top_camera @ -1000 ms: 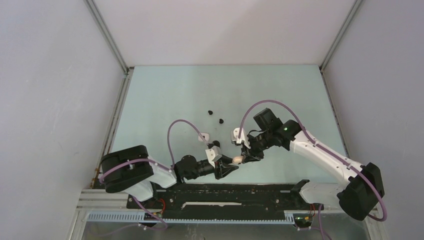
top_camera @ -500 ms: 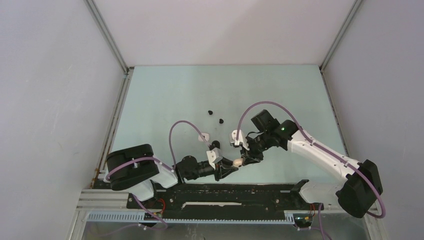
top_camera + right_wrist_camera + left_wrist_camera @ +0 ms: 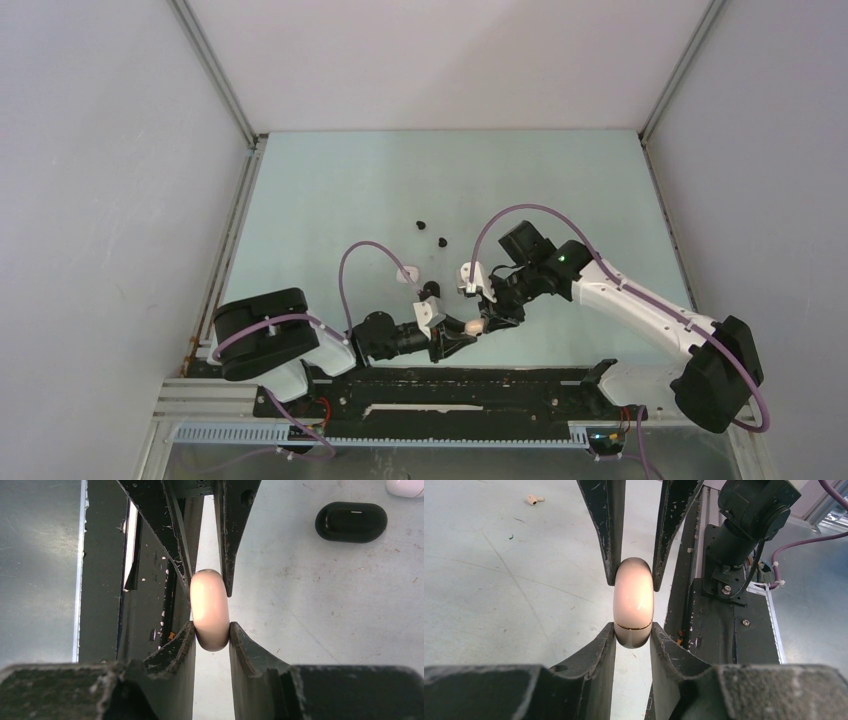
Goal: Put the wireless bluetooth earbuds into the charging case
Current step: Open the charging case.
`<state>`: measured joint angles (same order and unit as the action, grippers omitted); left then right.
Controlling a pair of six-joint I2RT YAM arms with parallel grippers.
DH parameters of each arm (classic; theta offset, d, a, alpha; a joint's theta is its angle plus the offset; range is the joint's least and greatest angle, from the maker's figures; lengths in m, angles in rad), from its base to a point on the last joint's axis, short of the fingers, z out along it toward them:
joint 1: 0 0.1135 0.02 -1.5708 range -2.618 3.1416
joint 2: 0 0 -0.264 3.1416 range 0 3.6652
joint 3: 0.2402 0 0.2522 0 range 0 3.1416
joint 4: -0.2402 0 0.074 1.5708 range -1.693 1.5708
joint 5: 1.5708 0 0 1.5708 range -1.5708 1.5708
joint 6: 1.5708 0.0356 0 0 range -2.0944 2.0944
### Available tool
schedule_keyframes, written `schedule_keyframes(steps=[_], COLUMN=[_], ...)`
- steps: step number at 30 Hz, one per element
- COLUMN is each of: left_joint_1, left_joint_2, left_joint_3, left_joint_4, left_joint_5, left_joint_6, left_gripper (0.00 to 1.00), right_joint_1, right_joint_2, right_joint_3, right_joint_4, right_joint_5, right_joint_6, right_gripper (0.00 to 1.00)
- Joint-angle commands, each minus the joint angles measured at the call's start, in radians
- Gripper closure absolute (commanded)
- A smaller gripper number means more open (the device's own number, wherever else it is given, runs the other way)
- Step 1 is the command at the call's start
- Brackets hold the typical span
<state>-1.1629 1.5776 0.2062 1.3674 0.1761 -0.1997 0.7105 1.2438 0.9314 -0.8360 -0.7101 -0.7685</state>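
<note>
A closed cream-pink charging case (image 3: 474, 322) with a thin gold seam is held well above the table, pinched from both ends. My left gripper (image 3: 463, 336) is shut on its near end (image 3: 633, 630), and my right gripper (image 3: 489, 317) is shut on the other end (image 3: 210, 627). The case shows in the left wrist view (image 3: 633, 600) and in the right wrist view (image 3: 210, 607). Two black earbuds (image 3: 421, 224) (image 3: 441, 241) lie further back on the table. One cream earbud (image 3: 534, 499) lies on the table beyond the case.
A black case (image 3: 351, 522) and a white case (image 3: 406, 486) lie on the table beside the grippers. A small white item (image 3: 407, 273) lies by the left arm's cable. The black base rail (image 3: 450, 385) runs along the near edge. Grey walls enclose the table.
Both grippers, still holding the case between them, have hardly moved. Both arms' elbows have moved in a little. Nothing else has moved.
</note>
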Motion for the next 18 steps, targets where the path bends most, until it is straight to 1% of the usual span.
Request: schedule_keyframes(steps=[1,6,11,16,18], left_joint_1=[-0.004,-0.006,-0.006,-0.007,-0.007], left_joint_2=[0.006,0.014,0.018,0.023,0.025], left_joint_3=[0.021,0.025,0.024,0.023,0.020], left_joint_4=[0.070,0.080,0.090,0.095,0.106], left_joint_5=[0.037,0.044,0.046,0.046,0.045], left_joint_6=[0.022,0.018,0.017,0.017,0.017], left_gripper=[0.67,0.64,0.65,0.72,0.79], right_joint_1=[0.007,0.011,0.014,0.015,0.015], right_joint_2=[0.006,0.012,0.017,0.019,0.022], right_joint_3=[0.030,0.030,0.030,0.030,0.030], right_joint_4=[0.041,0.043,0.047,0.052,0.054], right_joint_5=[0.006,0.006,0.006,0.003,0.002], right_joint_6=[0.006,0.008,0.013,0.019,0.021], right_gripper=[0.93,0.93,0.93,0.93,0.93])
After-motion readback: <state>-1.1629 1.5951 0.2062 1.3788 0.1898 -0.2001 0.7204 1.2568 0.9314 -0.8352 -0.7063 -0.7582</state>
